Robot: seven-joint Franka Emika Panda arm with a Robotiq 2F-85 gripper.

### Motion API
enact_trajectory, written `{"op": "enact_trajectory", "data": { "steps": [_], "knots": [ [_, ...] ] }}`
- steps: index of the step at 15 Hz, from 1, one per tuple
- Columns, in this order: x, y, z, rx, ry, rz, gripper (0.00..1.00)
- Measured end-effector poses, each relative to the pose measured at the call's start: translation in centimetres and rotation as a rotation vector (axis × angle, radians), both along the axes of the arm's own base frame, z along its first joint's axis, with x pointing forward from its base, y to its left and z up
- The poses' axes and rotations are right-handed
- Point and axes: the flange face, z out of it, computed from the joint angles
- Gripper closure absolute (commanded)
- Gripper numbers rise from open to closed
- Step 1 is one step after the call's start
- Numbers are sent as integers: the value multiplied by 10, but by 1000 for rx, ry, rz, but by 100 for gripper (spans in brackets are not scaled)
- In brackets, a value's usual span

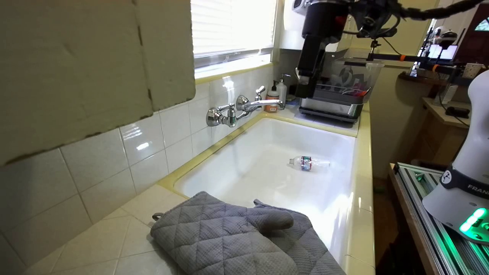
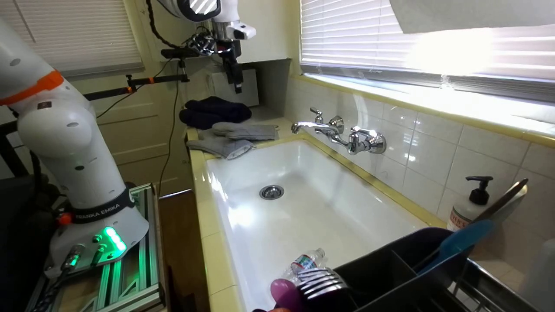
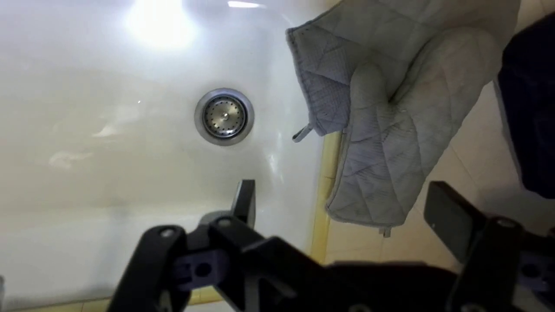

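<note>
Where the pale-tiled counter (image 3: pixel 362 242) is met by the smooth white sink (image 3: pixel 130 173), two grey oven mitts (image 3: pixel 381 173), quilted in diamonds, are laid overlapping. In an exterior view they are seen at the sink's far end, with dark cloth (image 2: pixel 217 112) beyond, and a clear plastic bottle (image 2: pixel 305 262) on its side at the near end. The mitts are placed well below the hand (image 3: pixel 344 197). Its black fingers (image 3: pixel 448 221) are spread wide, and nothing is held or touched.

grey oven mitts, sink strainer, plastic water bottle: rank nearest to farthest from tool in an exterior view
1. Grey oven mitts: on the counter below the tool
2. Sink strainer: in the sink, mitts' end
3. Plastic water bottle: toward the opposite end
</note>
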Motion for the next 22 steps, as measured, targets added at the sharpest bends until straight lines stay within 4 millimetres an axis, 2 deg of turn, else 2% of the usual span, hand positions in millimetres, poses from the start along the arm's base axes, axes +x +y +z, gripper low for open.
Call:
{"op": "enact_trajectory", "data": {
  "steps": [6,13,15,18,22],
  "knots": [
    [49,10,-61,138,159,-38,0],
    [56,12,-63,144,162,-39,0],
    [59,12,-70,145,164,-46,0],
    [71,18,-102,178,163,-59,0],
    [90,37,-150,277,182,-30,0]
  ]
}}
